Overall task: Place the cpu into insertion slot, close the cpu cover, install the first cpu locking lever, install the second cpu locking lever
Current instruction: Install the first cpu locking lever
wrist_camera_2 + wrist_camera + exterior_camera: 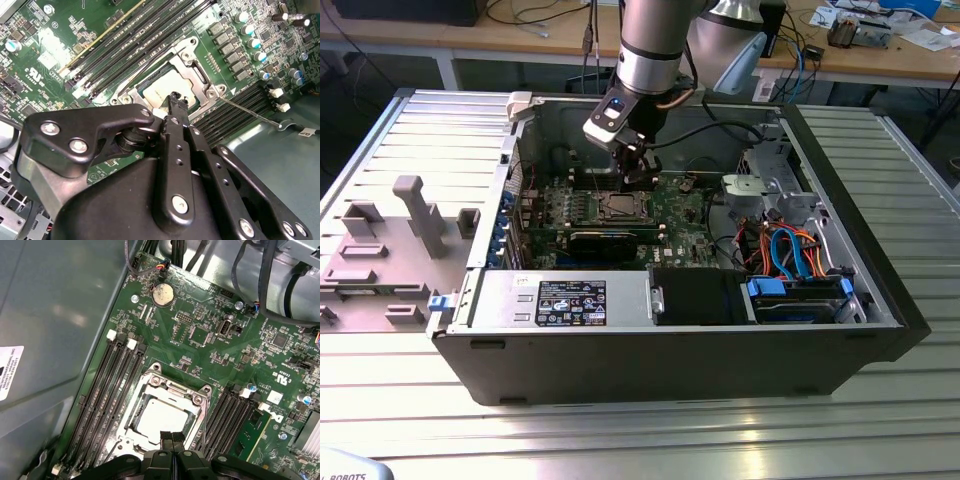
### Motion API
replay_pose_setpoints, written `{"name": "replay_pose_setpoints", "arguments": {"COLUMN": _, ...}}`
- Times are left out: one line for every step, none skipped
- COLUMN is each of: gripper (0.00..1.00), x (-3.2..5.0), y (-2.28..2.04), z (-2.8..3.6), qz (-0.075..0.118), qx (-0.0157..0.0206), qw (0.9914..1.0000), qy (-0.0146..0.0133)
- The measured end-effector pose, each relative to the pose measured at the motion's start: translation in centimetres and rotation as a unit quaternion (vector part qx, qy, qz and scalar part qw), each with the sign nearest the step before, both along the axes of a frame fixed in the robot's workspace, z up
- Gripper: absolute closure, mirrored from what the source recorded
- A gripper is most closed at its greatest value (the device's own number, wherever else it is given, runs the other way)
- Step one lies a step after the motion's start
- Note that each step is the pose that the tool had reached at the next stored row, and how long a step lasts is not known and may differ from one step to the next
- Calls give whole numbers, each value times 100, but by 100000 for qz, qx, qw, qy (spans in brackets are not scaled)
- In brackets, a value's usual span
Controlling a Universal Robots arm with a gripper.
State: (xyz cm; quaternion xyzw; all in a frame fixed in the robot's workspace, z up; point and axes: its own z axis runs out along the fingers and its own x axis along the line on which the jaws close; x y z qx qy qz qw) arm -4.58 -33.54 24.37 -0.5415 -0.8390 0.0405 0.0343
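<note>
Exterior view: high, well back, angled down into the open computer case (670, 365).
Both wrist views: close, looking down; shared area is the insertion slot (134, 412).

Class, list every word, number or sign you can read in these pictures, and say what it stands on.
One word reads clearly.
Label on the silver box, exterior view: too small.
Sticker on the case wall, first wrist view: blurred.
White marks on the circuit board, first wrist view: too small.
White patch at the exterior view's lower left: "ROBOTS", its start cut off.
</note>
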Motion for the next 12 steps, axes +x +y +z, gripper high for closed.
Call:
{"name": "replay_pose_setpoints", "arguments": {"gripper": 89, "x": 0, "y": 0, "z": 0, "qz": 43, "qx": 4, "qw": 100000, "qy": -3}}
{"name": "replay_pose_setpoints", "arguments": {"gripper": 89, "x": 0, "y": 0, "z": 0, "qz": 82, "qx": 5, "qw": 100000, "qy": -2}}
{"name": "replay_pose_setpoints", "arguments": {"gripper": 89, "x": 0, "y": 0, "z": 0, "qz": 154, "qx": 2, "qw": 100000, "qy": -1}}
{"name": "replay_pose_setpoints", "arguments": {"gripper": 89, "x": 0, "y": 0, "z": 0, "qz": 227, "qx": 3, "qw": 100000, "qy": -3}}
{"name": "replay_pose_setpoints", "arguments": {"gripper": 89, "x": 0, "y": 0, "z": 0, "qz": 313, "qx": 4, "qw": 100000, "qy": -3}}
{"name": "replay_pose_setpoints", "arguments": {"gripper": 89, "x": 0, "y": 0, "z": 0, "qz": 353, "qx": 3, "qw": 99999, "qy": -2}}
{"name": "replay_pose_setpoints", "arguments": {"gripper": 89, "x": 0, "y": 0, "z": 0, "qz": 400, "qx": 3, "qw": 99999, "qy": -1}}
{"name": "replay_pose_setpoints", "arguments": {"gripper": 89, "x": 0, "y": 0, "z": 0, "qz": 441, "qx": 3, "qw": 99999, "qy": -2}}
{"name": "replay_pose_setpoints", "arguments": {"gripper": 89, "x": 0, "y": 0, "z": 0, "qz": 524, "qx": 5, "qw": 99999, "qy": -4}}
{"name": "replay_pose_setpoints", "arguments": {"gripper": 89, "x": 0, "y": 0, "z": 0, "qz": 563, "qx": 3, "qw": 99998, "qy": -3}}
{"name": "replay_pose_setpoints", "arguments": {"gripper": 89, "x": 0, "y": 0, "z": 0, "qz": 606, "qx": 6, "qw": 99998, "qy": -4}}
{"name": "replay_pose_setpoints", "arguments": {"gripper": 89, "x": 0, "y": 0, "z": 0, "qz": 656, "qx": 3, "qw": 99998, "qy": -2}}
